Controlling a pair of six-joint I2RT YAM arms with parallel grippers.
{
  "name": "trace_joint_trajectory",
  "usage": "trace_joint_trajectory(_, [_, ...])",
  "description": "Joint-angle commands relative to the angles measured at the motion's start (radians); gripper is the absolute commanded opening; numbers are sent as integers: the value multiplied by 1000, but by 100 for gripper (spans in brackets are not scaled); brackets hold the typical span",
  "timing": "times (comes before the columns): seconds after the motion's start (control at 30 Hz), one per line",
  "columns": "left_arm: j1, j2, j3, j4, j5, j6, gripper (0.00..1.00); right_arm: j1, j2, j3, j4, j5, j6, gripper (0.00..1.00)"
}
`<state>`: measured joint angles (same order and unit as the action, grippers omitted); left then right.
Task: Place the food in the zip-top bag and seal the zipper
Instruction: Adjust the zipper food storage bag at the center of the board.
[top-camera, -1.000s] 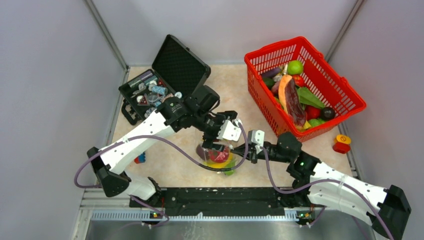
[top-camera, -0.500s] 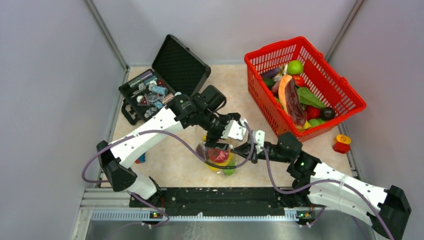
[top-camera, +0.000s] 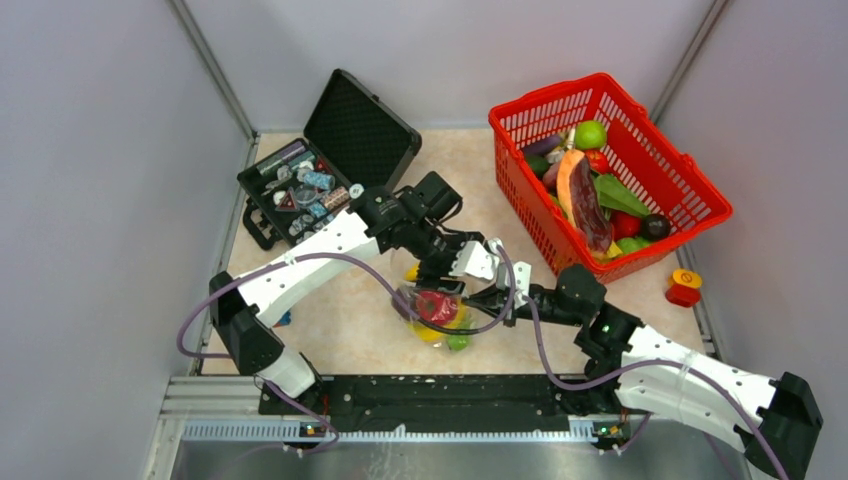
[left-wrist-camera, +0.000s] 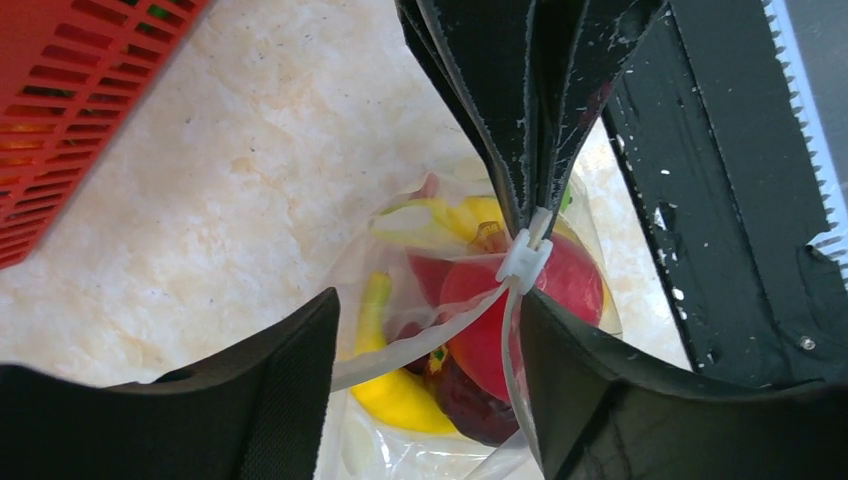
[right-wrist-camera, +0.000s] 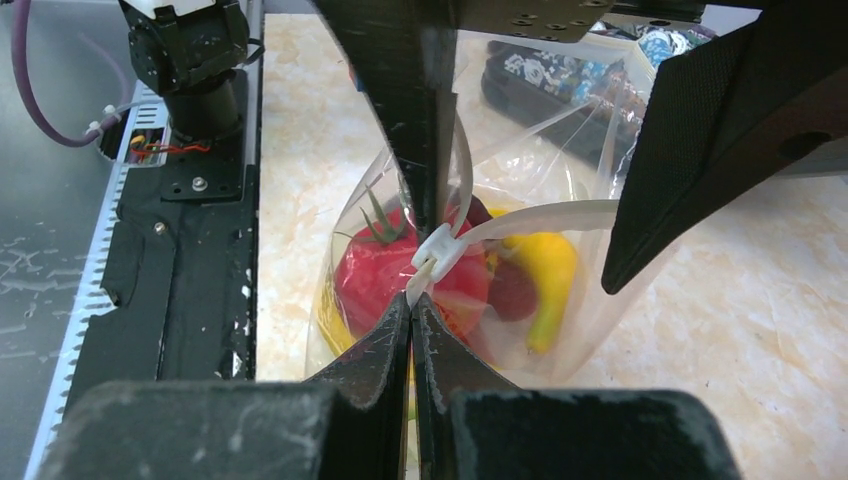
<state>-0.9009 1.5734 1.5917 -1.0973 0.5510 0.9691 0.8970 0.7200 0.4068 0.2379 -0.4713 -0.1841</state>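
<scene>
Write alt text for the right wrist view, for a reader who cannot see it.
The right fingers, pressed shut, pinch the zipper of the clear zip-top bag beside its white slider. The left fingers, open, straddle the zipper from above. Inside the bag lie a red tomato and a yellow banana.

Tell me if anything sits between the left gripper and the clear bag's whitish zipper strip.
Nothing visible does. The left gripper has its jaws open, straddling the whitish zipper strip of the clear plastic bag, with no object between. The right gripper is shut on that strip beside its white slider clip.
</scene>
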Motion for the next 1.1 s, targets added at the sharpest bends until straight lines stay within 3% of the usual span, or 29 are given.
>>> trace_joint_trajectory(0.0, [0, 8, 57, -7, -13, 15, 60, 12, -15, 38, 20, -1, -20, 0])
trace_joint_trajectory(0.07, [1, 7, 58, -3, -22, 9, 50, 13, -18, 37, 20, 3, -20, 0])
trace_joint_trajectory(0.2, [2, 3, 53, -3, -37, -7, 44, 13, -22, 36, 20, 7, -21, 0])
trace_joint_trajectory(0.37, [1, -7, 40, 4, -41, -29, 15, 13, -22, 23, 50, 29, -3, 0])
trace_joint_trajectory(0.5, [0, -23, 10, 26, -41, -43, 1, 14, -24, 1, 83, 60, 33, 0])
trace_joint_trajectory(0.6, [0, -57, -37, 95, -65, -87, 0, 15, -35, -16, 98, 128, 88, 4])
trace_joint_trajectory(0.7, [0, -115, -113, 192, -91, -155, 0, 15, -54, -26, 102, 190, 136, 32])
trace_joint_trajectory(0.73, [-1, -138, -134, 222, -94, -185, 0, 14, -60, -25, 100, 206, 149, 37])
trace_joint_trajectory(0.9, [-4, -249, -196, 343, -141, -381, 0, 15, -92, -19, 90, 218, 176, 50])
trace_joint_trajectory(1.07, [-21, -281, -181, 366, -214, -525, 0, 15, -114, 31, 12, 145, 151, 53])
